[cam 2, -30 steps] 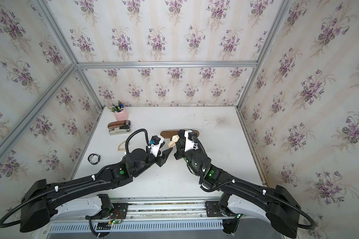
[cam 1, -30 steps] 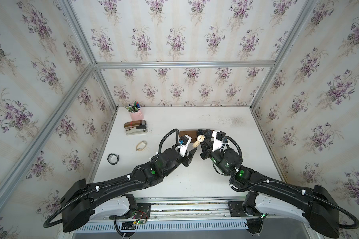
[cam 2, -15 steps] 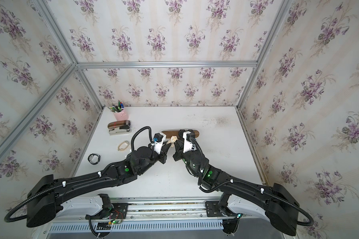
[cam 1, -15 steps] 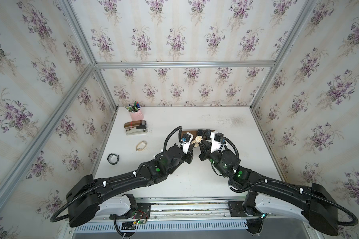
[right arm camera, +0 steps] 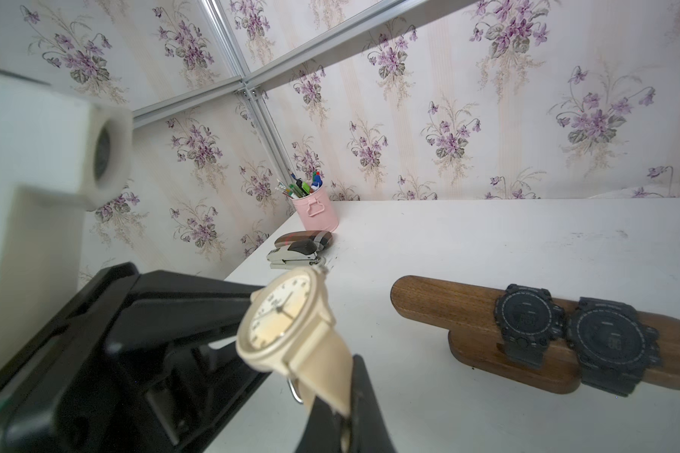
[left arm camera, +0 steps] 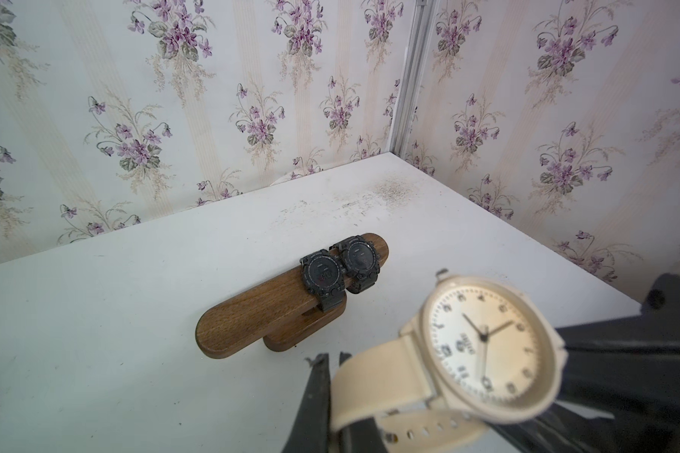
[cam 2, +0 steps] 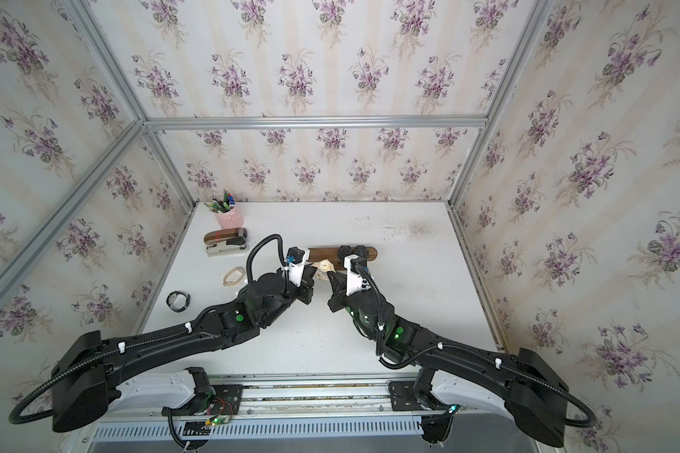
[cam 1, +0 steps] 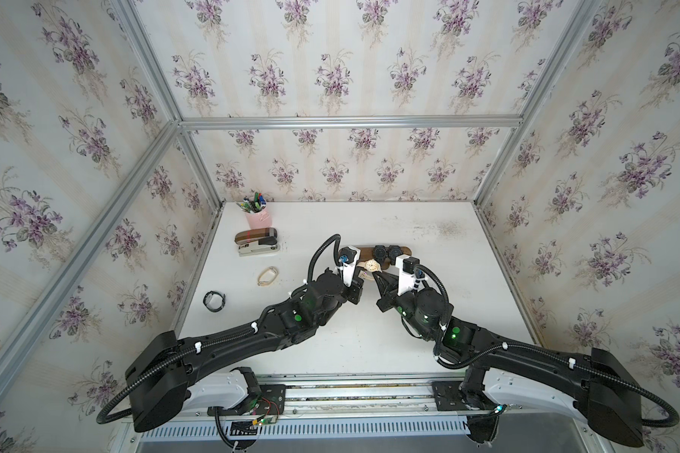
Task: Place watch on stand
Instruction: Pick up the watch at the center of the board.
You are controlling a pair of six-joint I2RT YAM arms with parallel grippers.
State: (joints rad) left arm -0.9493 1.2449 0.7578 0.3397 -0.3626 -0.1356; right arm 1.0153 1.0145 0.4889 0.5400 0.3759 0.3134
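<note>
On stand (left arm camera: 236, 313), two black watches (left arm camera: 322, 274), likely digital.

I work in a robotics lab cell dressed up as a home desk. The walls are flat panels of flowered wallpaper (cam 1: 267, 74), but they sit in a bare aluminium frame (cam 1: 350, 122) whose bars meet in plain corners, and they box in one small white table (cam 1: 428, 227). My left arm (cam 1: 228, 345) and right arm (cam 1: 527, 357) are mounted on a metal rail (cam 1: 350, 396) along the table's front edge, with an exposed circuit board (cam 1: 266, 420) and thin wires beside it. The homely part is a few props: a pink pen cup (cam 1: 258, 217), a stapler (cam 1: 256, 244) and a wooden stand (left arm camera: 252, 310).
</note>
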